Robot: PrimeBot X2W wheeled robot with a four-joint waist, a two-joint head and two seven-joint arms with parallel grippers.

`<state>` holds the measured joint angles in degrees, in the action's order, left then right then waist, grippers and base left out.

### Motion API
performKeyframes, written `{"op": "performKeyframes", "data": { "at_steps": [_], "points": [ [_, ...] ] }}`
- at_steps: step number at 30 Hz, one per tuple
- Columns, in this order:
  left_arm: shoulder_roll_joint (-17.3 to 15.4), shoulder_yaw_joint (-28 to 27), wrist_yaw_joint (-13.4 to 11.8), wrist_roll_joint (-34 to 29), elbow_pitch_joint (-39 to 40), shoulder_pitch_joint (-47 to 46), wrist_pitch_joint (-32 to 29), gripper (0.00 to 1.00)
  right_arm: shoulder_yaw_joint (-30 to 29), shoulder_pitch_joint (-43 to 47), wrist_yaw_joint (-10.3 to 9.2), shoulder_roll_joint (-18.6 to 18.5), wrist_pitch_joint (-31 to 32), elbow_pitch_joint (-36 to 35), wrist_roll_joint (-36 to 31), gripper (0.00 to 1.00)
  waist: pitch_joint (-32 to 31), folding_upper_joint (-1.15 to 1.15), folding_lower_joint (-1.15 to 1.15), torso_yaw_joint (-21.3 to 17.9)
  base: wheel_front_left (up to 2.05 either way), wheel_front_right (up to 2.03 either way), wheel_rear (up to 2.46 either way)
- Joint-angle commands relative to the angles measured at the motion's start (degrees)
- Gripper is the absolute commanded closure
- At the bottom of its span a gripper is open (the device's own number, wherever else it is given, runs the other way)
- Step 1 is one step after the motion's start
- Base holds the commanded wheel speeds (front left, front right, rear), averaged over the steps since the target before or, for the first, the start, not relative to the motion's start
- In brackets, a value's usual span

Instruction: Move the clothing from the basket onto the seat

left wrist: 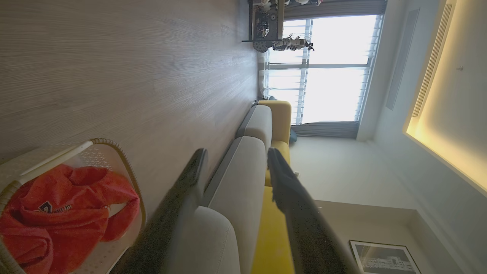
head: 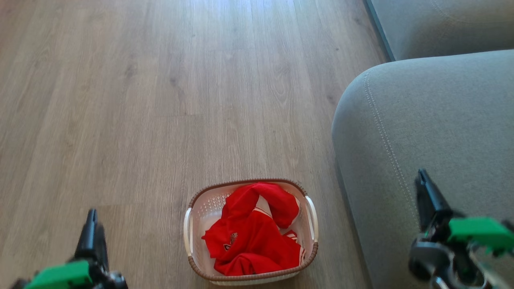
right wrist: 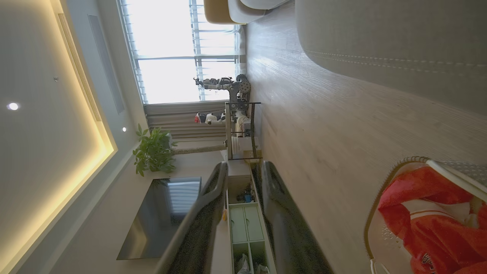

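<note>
Clothing [head: 251,237] lies in the basket [head: 249,181] on pale plank floor [head: 160,100] — seat [head: 421,120] just beside.

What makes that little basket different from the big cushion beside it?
The basket is cream perforated plastic with a brown rim; the seat is grey-green fabric with light stitching. The basket is small and sits on the floor; the seat is far larger. The basket holds the red clothing; the seat's visible part carries none. Both have rounded corners.
</note>
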<state>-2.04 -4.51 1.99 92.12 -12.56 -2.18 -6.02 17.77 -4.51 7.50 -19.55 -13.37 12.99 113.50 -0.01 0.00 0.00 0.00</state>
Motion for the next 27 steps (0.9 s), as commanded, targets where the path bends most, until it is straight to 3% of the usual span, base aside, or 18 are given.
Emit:
{"op": "performKeyframes", "data": {
  "at_steps": [1, 18, 27],
  "points": [
    [0.1, 0.0, 0.0, 0.0, -0.4, 0.2, 0.0, 0.00, 0.1, 0.3, 0.00, 0.2, 0.0, 0.3, -0.1, 0.00, 0.0, 0.00, 0.00, 0.0, 0.00, 0.00, 0.00],
    [0.0, 1.2, 0.0, -2.7, 1.2, 1.4, 2.7, 0.00, -0.6, 0.6, 0.00, 2.4, -0.2, 0.8, -5.5, 0.00, -0.3, 0.00, 0.00, 0.0, 0.00, 0.00, 0.00],
    [-0.1, 2.6, -1.0, -8.4, 3.2, 1.9, 4.3, 0.00, -1.9, 0.7, 0.00, 3.7, -0.3, -0.2, -14.4, 0.00, -0.5, 0.00, 0.00, 0.0, 0.00, 0.00, 0.00]
  ]
}}
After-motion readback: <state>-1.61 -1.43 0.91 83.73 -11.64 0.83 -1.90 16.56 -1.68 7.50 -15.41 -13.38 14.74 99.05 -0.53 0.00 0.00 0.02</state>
